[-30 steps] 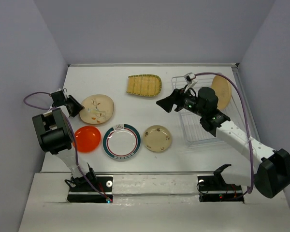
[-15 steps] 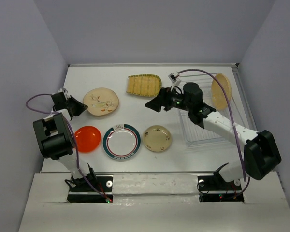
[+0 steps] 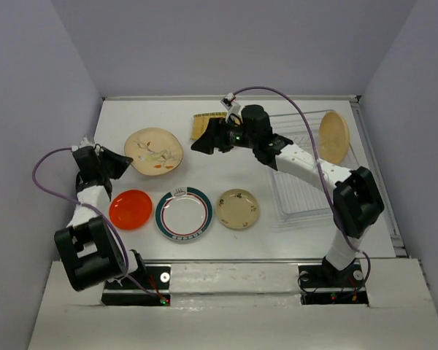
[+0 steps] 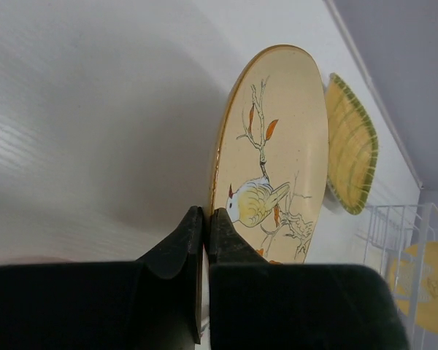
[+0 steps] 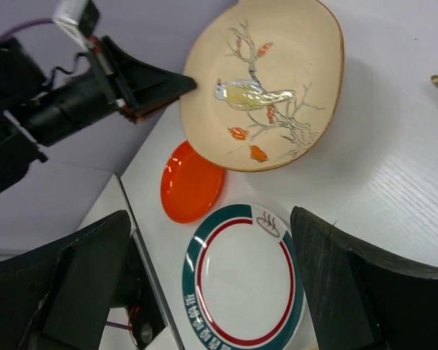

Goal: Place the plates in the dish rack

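Note:
My left gripper (image 3: 119,163) is shut on the left rim of the cream floral plate (image 3: 155,150) and holds it tilted above the table. In the left wrist view the fingers (image 4: 177,244) pinch the plate (image 4: 277,138) at its edge. My right gripper (image 3: 202,143) is open and empty, just right of that plate. Its wrist view looks down on the floral plate (image 5: 266,87), the orange plate (image 5: 192,181) and the teal-red rimmed plate (image 5: 242,284). The tan plate (image 3: 334,137) stands in the dish rack (image 3: 306,191). The ribbed yellow-green dish (image 3: 199,125) is half hidden behind the right arm.
The orange plate (image 3: 130,208), the teal-red rimmed plate (image 3: 184,213) and the small beige patterned plate (image 3: 239,208) lie in a row near the front. The rack sits by the right wall. The walls close in on the left, back and right.
My right arm has swung left from the rack to beside the floral plate. My left gripper has carried that plate slightly up and right, still holding its rim.

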